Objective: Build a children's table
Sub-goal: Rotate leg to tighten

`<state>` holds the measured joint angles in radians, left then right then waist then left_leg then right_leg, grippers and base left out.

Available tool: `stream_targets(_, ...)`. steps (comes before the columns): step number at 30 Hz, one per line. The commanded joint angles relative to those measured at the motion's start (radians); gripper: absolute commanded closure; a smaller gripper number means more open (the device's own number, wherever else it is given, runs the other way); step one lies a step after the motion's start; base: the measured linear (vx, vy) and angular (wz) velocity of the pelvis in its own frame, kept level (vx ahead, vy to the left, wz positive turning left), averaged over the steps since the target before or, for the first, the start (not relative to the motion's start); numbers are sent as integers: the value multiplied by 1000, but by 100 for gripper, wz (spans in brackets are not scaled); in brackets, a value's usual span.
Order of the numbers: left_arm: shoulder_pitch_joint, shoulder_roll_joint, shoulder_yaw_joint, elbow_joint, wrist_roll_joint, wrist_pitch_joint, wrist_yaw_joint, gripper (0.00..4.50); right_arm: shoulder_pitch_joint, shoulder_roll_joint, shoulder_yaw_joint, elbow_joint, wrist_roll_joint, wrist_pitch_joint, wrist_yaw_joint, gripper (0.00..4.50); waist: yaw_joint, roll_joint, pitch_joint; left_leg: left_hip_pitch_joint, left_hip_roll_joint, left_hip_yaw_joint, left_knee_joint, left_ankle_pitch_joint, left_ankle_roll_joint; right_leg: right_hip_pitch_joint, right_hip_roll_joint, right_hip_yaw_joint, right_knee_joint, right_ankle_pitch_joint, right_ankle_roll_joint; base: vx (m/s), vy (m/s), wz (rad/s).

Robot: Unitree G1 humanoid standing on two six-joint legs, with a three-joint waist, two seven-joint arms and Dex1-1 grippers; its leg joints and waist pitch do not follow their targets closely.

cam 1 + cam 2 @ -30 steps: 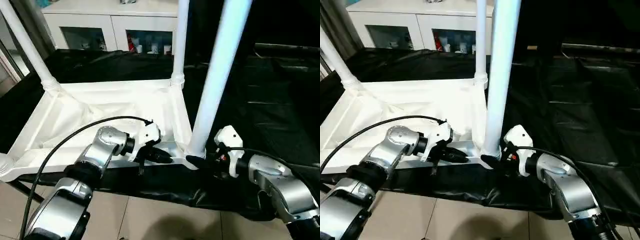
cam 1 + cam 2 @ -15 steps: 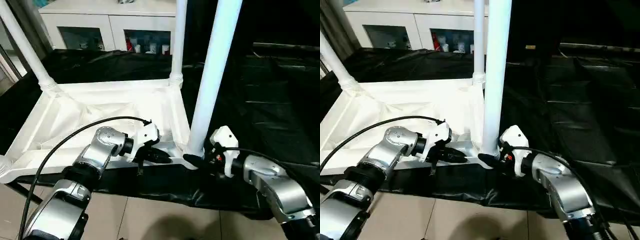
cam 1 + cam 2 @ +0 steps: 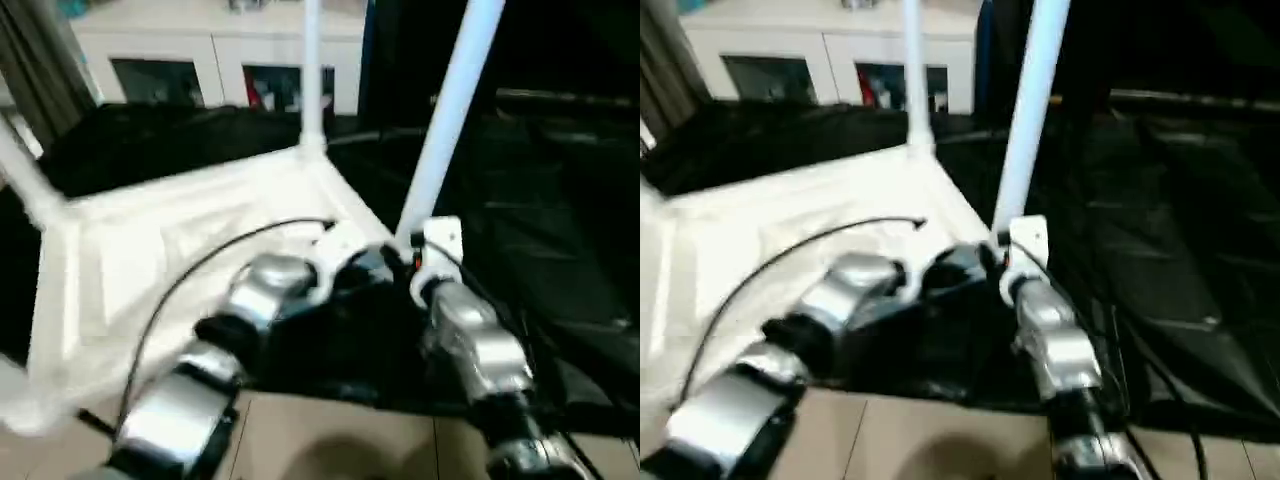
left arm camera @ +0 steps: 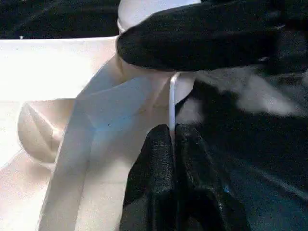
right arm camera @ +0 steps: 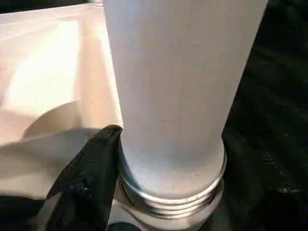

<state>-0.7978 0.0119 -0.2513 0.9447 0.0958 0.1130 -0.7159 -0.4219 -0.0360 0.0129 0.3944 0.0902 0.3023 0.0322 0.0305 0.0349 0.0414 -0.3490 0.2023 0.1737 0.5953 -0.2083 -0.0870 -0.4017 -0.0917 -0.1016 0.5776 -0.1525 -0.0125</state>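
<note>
The children's table lies upside down, its white top (image 3: 180, 240) ribbed side up. One leg (image 3: 450, 120) stands in the near right corner socket. My left gripper (image 4: 173, 137) is shut on the thin rim of the top just beside that socket. My right gripper (image 3: 412, 262) is closed around the threaded base of this leg (image 5: 178, 86), with one black finger (image 5: 91, 178) pressed against it. The same gripper's finger (image 4: 202, 38) crosses the socket in the left wrist view. Two more legs stand upright, one at the far corner (image 3: 311, 80) and one at the left (image 3: 25, 175).
A white glass-door cabinet (image 3: 210, 70) stands behind the table. Black sheeting (image 3: 540, 200) covers the surface under and to the right of the top. Tiled floor (image 3: 330, 440) shows below my forearms. A black cable (image 3: 200, 280) arcs over my left arm.
The table top has turned with my arms, and the picture has blurred. My right gripper's fingers have drawn in on the leg's base. My left gripper keeps its hold on the rim.
</note>
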Motion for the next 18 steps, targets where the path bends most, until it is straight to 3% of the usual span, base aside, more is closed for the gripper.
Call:
stream_targets(1, -13, -43, -4, 15, 0, -6, 10, 450, -6, 36, 21, 74, -6, -4, -19, 178, 1, -15, -60, -6, 11, -2, -71, -160, 60, 53, -52, 45, -80, -349, -151, 0, 0, 0)
stream_targets(4, -14, -48, -5, 16, 2, -11, 3, 450, -15, 41, 16, 82, -10, -28, -21, 178, 3, -8, -61, -6, 13, -2, -71, -139, 71, 55, -52, 44, -74, -297, -170, 0, 0, 0)
stream_targets(5, -13, -44, -6, 15, 3, -13, -2, 450, -16, 39, 17, 77, -13, -39, -13, 123, 2, -10, -61, -7, 14, -2, -71, -143, 72, 56, -52, 45, -74, -295, -171, 0, 0, 0)
stream_targets(10, -6, -22, -8, 11, 6, -33, -32, 450, -15, 28, 6, 57, -10, -59, 16, 100, 2, -11, -62, -6, 15, -2, -72, -153, 79, 57, -53, 46, -74, -298, -179, 0, 0, 0)
stream_targets(11, -1, -14, -8, 5, 3, -43, -45, 450, -10, 17, 13, 43, -8, -48, 39, 76, 2, -10, -61, -6, 16, -3, -73, -151, 79, 57, -53, 46, -73, -294, -181, 0, 0, 0)
stream_targets(15, 33, 41, -4, -29, -25, -124, -150, 450, 35, -81, 90, -68, -7, -1, 219, 68, 7, -10, -62, -10, 15, -3, -70, -137, 102, 64, -52, 46, -69, -254, -187, 0, 0, 0)
stream_targets(17, 77, 94, -7, -79, -60, -164, -289, 450, 92, -178, 142, -170, -2, 13, 354, 68, 11, -14, -59, -12, 17, -3, -72, -137, 116, 67, -54, 47, -69, -260, -186, 0, 0, 0)
stream_targets(18, 83, 100, -8, -87, -63, -165, -306, 450, 100, -191, 146, -182, -2, 14, 368, 68, 9, -12, -60, -11, 18, -1, -71, -142, 117, 64, -55, 49, -69, -268, -186, 0, 0, 0)
